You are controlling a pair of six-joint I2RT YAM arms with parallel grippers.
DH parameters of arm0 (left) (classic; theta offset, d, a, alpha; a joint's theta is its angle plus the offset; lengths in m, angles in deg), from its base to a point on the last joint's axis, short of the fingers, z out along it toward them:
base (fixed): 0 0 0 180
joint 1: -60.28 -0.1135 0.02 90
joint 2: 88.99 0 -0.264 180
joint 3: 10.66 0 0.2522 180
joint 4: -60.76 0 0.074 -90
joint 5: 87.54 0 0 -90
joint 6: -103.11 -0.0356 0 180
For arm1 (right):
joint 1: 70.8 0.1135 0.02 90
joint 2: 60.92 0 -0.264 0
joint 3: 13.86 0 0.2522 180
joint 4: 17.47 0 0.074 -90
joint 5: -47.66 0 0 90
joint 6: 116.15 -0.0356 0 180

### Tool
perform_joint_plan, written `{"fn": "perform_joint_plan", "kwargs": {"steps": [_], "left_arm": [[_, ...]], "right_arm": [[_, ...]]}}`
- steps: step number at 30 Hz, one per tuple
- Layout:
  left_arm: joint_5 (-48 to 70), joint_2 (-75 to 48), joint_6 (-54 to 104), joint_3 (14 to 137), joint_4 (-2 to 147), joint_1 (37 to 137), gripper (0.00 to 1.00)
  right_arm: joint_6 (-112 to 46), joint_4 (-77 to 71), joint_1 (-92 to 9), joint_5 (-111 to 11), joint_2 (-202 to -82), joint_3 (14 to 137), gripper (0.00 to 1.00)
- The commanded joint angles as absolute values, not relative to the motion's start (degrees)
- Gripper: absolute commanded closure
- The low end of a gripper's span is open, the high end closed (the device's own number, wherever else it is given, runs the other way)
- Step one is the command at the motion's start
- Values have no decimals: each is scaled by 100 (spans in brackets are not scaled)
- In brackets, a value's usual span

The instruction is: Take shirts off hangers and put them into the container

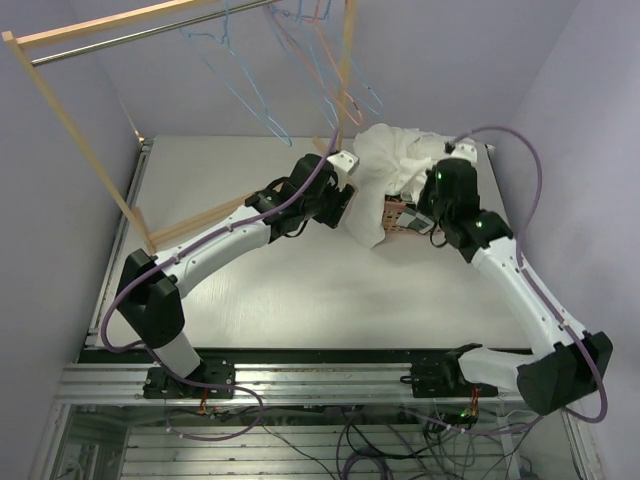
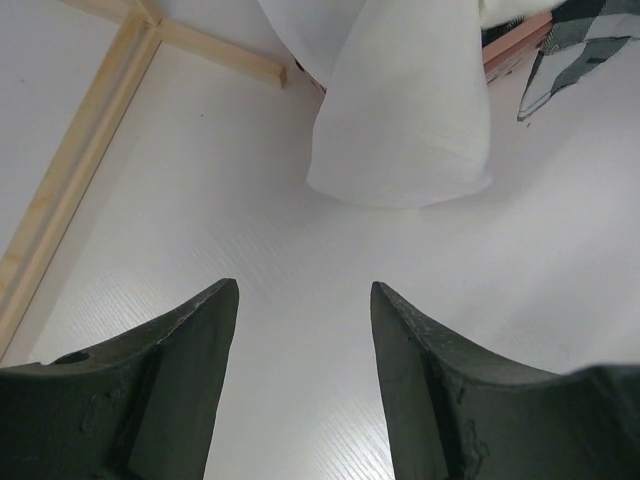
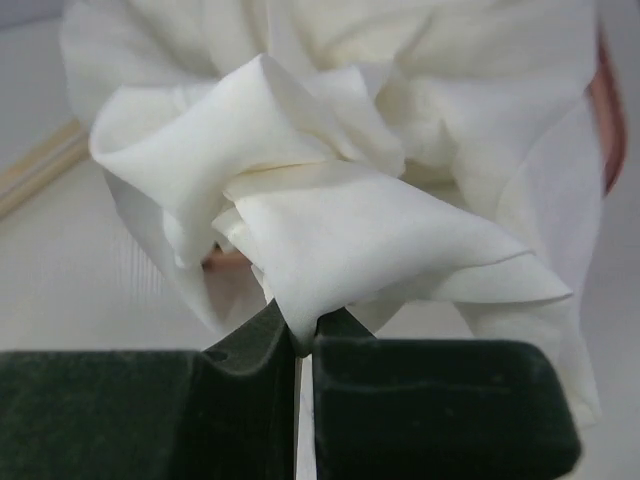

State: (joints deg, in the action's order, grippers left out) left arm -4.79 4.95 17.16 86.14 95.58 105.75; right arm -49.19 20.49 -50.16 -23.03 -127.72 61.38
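The white shirt (image 1: 395, 160) lies bunched over the pink container (image 1: 400, 215) at the back right of the table, and a flap hangs down the container's left side. My right gripper (image 3: 305, 335) is shut on a fold of the white shirt (image 3: 340, 240), over the container. My left gripper (image 2: 305, 295) hangs open and holds nothing, just left of the hanging flap (image 2: 405, 110). A corner of the checked flannel shirt (image 2: 570, 50) hangs over the container rim (image 2: 515, 38). Blue hangers (image 1: 255, 95) and pink hangers (image 1: 320, 60) hang bare on the rail above.
A wooden rack frame (image 1: 75, 130) rises at the left, and its base bars (image 2: 70, 170) lie on the white table (image 1: 300, 290) near my left gripper. Purple walls close in on both sides and behind.
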Motion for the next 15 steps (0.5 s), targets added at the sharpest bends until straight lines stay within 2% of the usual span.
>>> {"fn": "perform_joint_plan", "kwargs": {"steps": [1,7,15], "left_arm": [[-310,635,1656,8838,9475,10569,34],[-448,557,1556,8856,9571,10567,34],[-682,275,1567,8652,9561,10569,33]], "right_arm": [[-4284,2307,-5030,-1567,-13474,7265,100],[-4032,1777,-5461,-1965,-14488,8293,100],[-4671,2036,-6437,-3860,-16205,9196,100]]}}
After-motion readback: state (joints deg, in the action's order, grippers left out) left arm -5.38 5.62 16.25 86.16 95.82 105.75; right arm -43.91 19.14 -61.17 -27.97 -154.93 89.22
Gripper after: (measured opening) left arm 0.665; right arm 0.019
